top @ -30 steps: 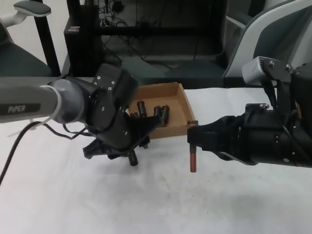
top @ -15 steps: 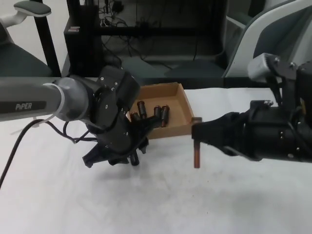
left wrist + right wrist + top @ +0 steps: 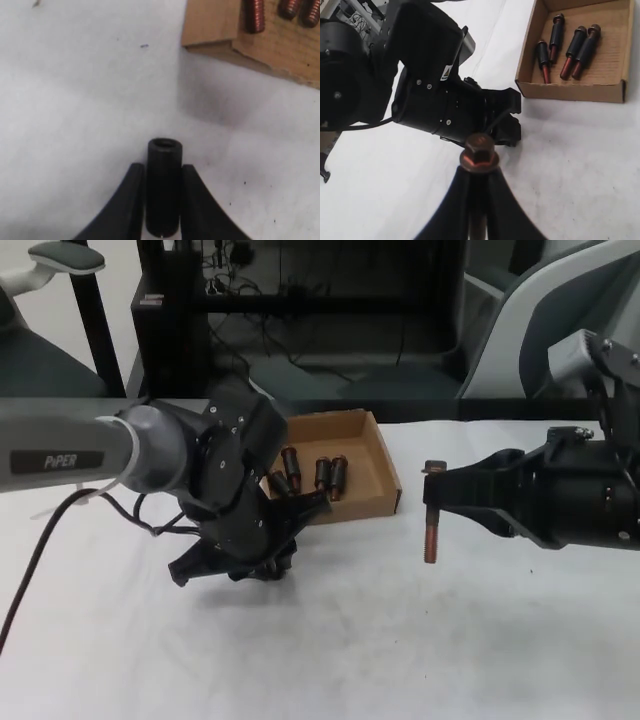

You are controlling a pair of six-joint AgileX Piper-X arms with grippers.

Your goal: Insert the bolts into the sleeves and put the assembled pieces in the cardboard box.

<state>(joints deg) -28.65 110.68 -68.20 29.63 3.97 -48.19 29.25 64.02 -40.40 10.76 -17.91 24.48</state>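
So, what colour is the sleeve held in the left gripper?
The sleeve is plain black, best seen in the left wrist view.

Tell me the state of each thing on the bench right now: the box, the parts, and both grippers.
cardboard box, open on top, holding assembled pieces.
assembled pieces, four, lying flat in the box, bolts in sleeves.
sleeve, gripped, bore empty.
bolt, gripped just under its head, hanging thread down, not yet inserted.
left gripper, jaws shut on the sleeve.
right gripper, jaws shut on the bolt.
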